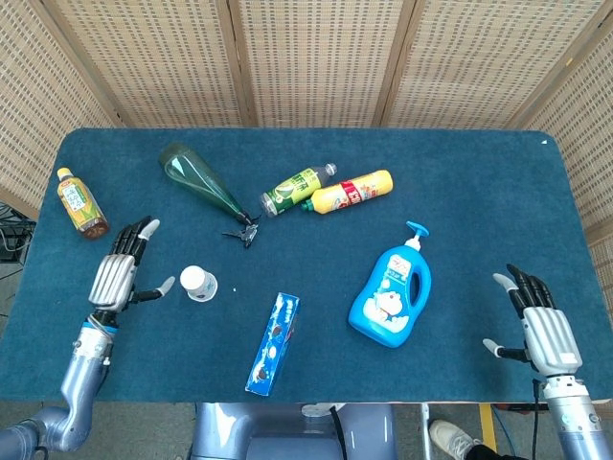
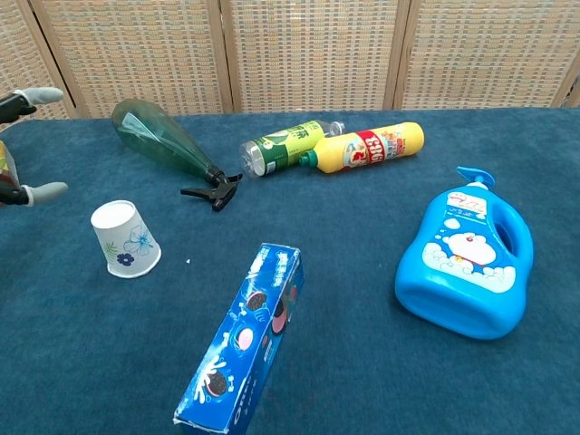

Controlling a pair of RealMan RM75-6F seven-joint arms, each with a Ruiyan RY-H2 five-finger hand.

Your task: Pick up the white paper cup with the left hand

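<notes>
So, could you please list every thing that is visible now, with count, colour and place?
paper cup: 1, white with blue flowers, upside down on the table's left part, free of the hand
spray bottle: 1, green, lying at back left
tea bottle: 1, amber with yellow cap, far left
drink bottle: 1, green label, lying at back centre
yellow bottle: 1, yellow with red label, lying beside the drink bottle
cookie box: 1, blue, front centre
pump bottle: 1, blue, lying right of centre
table: 1, dark blue cloth
screen: woven, tan, behind the table
left robot hand: 1, grey, fingers spread, left of the cup
right robot hand: 1, grey, fingers spread, front right corner
</notes>
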